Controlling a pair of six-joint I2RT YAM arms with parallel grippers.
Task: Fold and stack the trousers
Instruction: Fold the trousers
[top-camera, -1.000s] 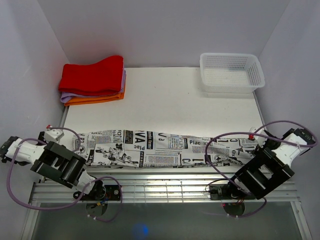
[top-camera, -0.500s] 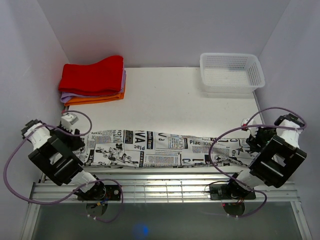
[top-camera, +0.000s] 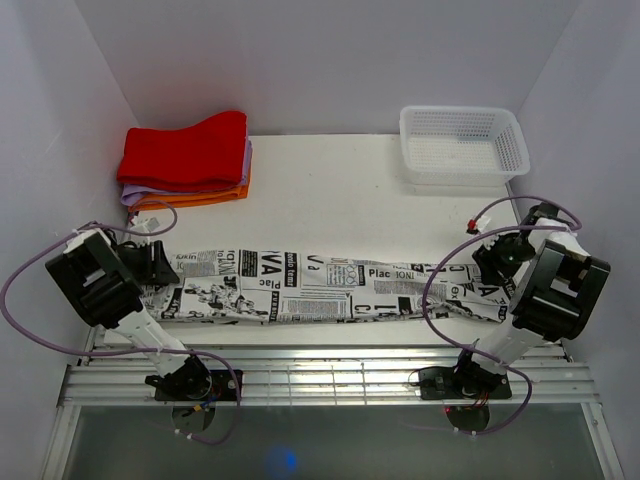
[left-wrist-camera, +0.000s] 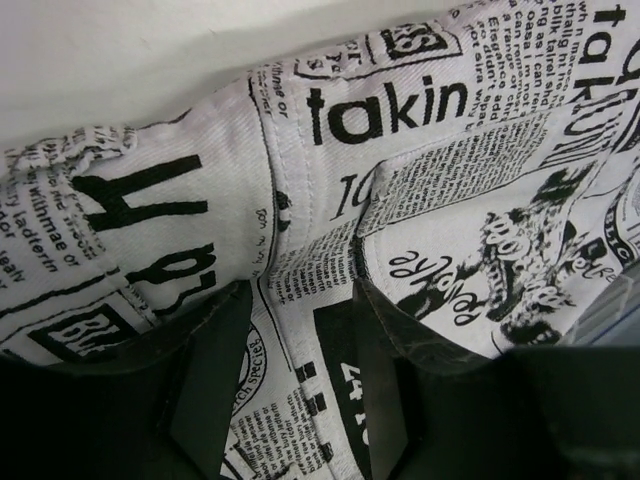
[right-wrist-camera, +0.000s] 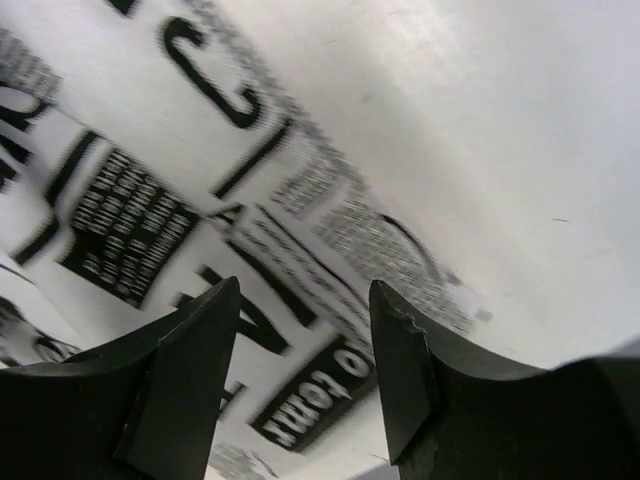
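Soft, wrinkled newsprint-patterned trousers (top-camera: 320, 285) lie in a long narrow strip.

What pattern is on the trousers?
The trousers are white with black newspaper-style text and pictures. This shows best in the left wrist view.
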